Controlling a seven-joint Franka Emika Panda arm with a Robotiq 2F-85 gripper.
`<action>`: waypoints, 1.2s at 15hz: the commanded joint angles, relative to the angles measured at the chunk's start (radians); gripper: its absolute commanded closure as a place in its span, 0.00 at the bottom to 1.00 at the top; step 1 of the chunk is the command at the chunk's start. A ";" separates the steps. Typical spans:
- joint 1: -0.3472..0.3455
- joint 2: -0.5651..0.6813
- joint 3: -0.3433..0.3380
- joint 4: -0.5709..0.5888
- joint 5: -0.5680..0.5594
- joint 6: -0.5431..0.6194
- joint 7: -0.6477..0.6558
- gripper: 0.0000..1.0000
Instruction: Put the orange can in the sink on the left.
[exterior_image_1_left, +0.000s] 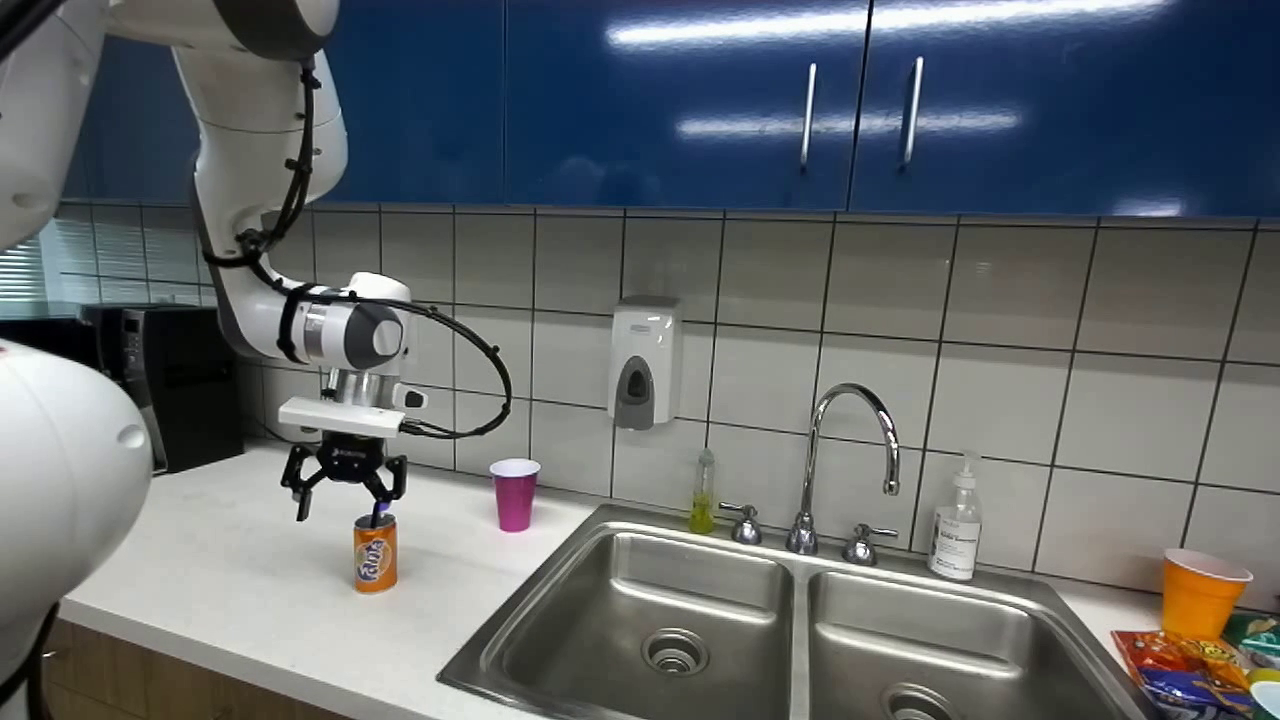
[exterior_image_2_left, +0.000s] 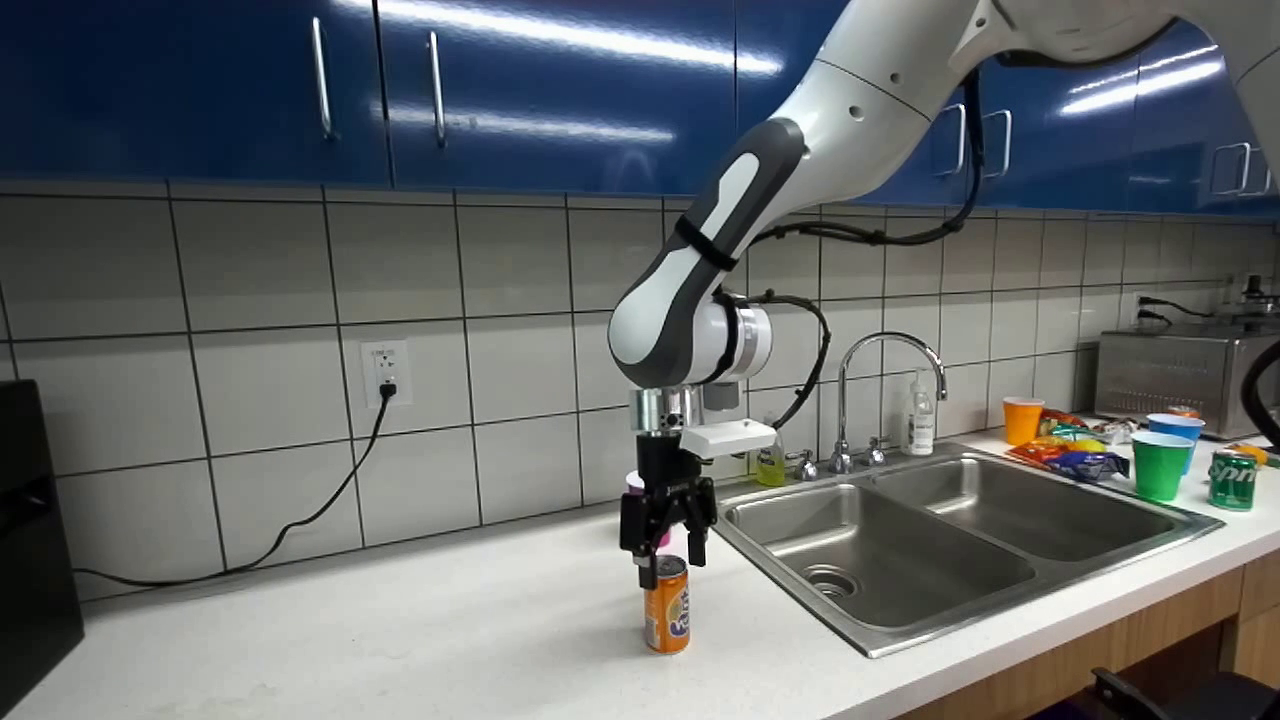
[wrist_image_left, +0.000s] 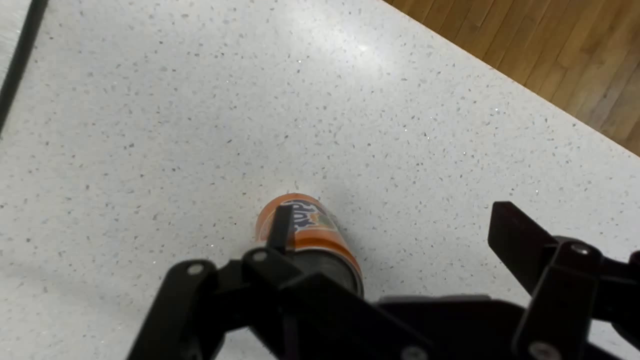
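Observation:
The orange can (exterior_image_1_left: 375, 560) stands upright on the white counter, left of the sink. It also shows in an exterior view (exterior_image_2_left: 667, 615) and in the wrist view (wrist_image_left: 322, 240). My gripper (exterior_image_1_left: 340, 517) is open and empty, pointing down just above the can's height. In the wrist view my gripper (wrist_image_left: 392, 220) has its left finger over the can, hiding part of it, and its right finger over bare counter. The can lies under the left finger, not centred between the fingers. The left sink basin (exterior_image_1_left: 700, 575) is bare, with a drain; it also shows in an exterior view (exterior_image_2_left: 930, 575).
A magenta cup (exterior_image_1_left: 515, 500) stands behind the can by the wall. A tap (exterior_image_1_left: 810, 470) and soap bottles (exterior_image_1_left: 957, 535) line the sink's back. An orange cup (exterior_image_1_left: 1200, 600) and snack bags (exterior_image_1_left: 1180, 665) lie beyond the right basin. A black machine (exterior_image_1_left: 185, 385) stands far left.

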 joint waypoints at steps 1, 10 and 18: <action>-0.002 0.029 -0.005 0.032 -0.040 0.007 0.040 0.00; -0.003 0.081 -0.020 0.067 -0.066 0.017 0.050 0.00; 0.001 0.124 -0.025 0.104 -0.078 0.024 0.056 0.00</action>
